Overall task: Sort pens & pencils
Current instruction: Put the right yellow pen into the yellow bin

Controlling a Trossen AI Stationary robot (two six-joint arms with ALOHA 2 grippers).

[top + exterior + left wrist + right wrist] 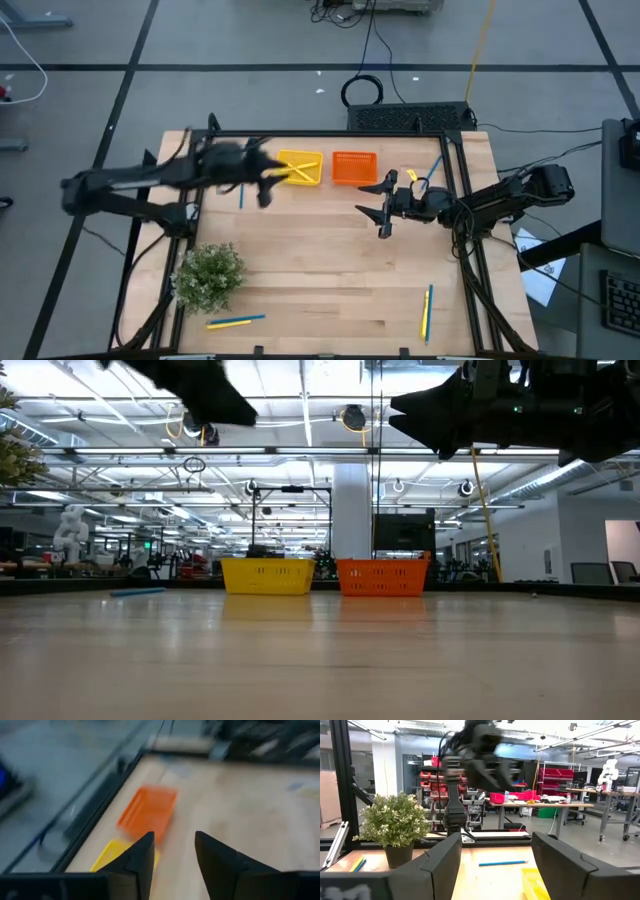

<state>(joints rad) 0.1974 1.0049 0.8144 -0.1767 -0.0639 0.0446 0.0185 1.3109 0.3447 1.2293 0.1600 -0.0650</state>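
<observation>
Overhead, the spread, empty left tool (268,180) hovers, seemingly just beside a blue pen (240,196) on the table.

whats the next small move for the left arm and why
Probably lower the left gripper, open and empty beside the yellow tray, toward the blue stick just below it; no stick shows in the orange tray yet.

A thin blue stick (240,196) lies flat left of centre in the high view. A yellow and a blue stick (236,322) lie side by side at lower left. Another yellow-and-blue pair (427,311) lies side by side at lower right. More (428,178) lie crossed at upper right.
</observation>
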